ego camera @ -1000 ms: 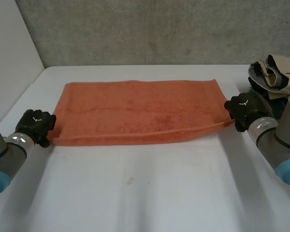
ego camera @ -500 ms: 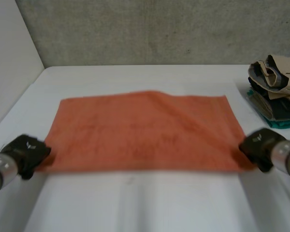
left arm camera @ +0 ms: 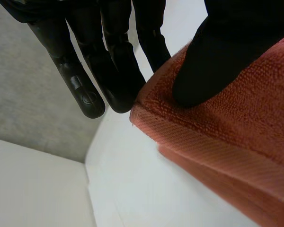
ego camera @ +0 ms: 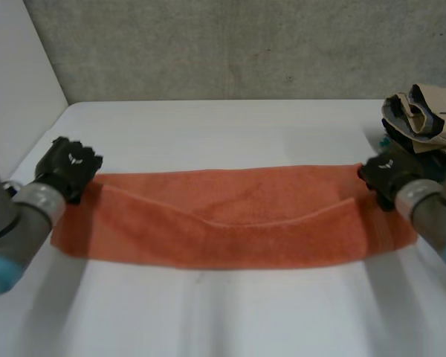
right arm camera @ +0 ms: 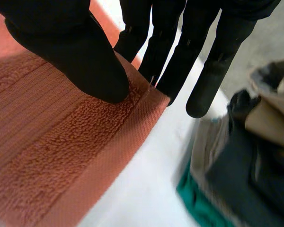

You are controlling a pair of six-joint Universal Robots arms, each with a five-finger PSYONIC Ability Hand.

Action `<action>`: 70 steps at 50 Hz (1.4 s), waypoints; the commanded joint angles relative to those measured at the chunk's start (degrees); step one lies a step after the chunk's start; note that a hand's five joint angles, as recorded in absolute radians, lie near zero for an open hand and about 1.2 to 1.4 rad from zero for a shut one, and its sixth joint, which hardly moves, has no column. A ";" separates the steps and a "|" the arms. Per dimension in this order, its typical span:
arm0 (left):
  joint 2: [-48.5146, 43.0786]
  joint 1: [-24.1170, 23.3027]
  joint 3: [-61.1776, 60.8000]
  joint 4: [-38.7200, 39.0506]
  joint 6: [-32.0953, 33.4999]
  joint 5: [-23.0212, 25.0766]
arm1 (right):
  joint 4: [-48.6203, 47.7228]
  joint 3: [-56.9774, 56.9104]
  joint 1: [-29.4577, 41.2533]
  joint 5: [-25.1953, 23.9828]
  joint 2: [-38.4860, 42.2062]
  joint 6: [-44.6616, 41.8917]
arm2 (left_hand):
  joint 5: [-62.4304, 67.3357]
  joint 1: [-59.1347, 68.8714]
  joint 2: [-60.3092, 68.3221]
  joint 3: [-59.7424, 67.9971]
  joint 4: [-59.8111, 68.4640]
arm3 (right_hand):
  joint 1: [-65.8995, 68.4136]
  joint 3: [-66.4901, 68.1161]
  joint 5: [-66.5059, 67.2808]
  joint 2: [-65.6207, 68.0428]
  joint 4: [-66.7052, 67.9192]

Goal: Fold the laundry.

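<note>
Two corners pinched on a soft orange terry towel (ego camera: 230, 223)

Spread on the white table (ego camera: 223, 320), the towel runs from near the stack of folded clothes (ego camera: 424, 123) out well away from it. It is doubled over lengthwise, with the upper layer's edge sagging in the middle. The right hand (ego camera: 385, 175) has the corner nearest the stack: its thumb (right arm camera: 80, 56) presses the hem onto straight fingers (right arm camera: 175, 56) underneath. The left hand (ego camera: 68, 167) pinches the corner farthest from the stack the same way, thumb (left arm camera: 217, 56) on top, fingers (left arm camera: 113, 71) under the edge.

I judge the cloth light, limp and thick-piled, so it will droop between holds but should not slip much, and nothing about it is fragile. The woven hem bands at the corners look the firmest places to grip. Holding both ends taut should stop the middle from wrinkling.
</note>
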 commanded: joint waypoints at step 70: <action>-5.55 -9.93 5.79 4.48 -18.00 -6.62 | -4.54 -3.30 -8.11 -2.29 11.81 8.97 | -56.06 -55.72 -58.05 -57.92 -58.41 | 14.89 11.81 12.46 12.43 11.38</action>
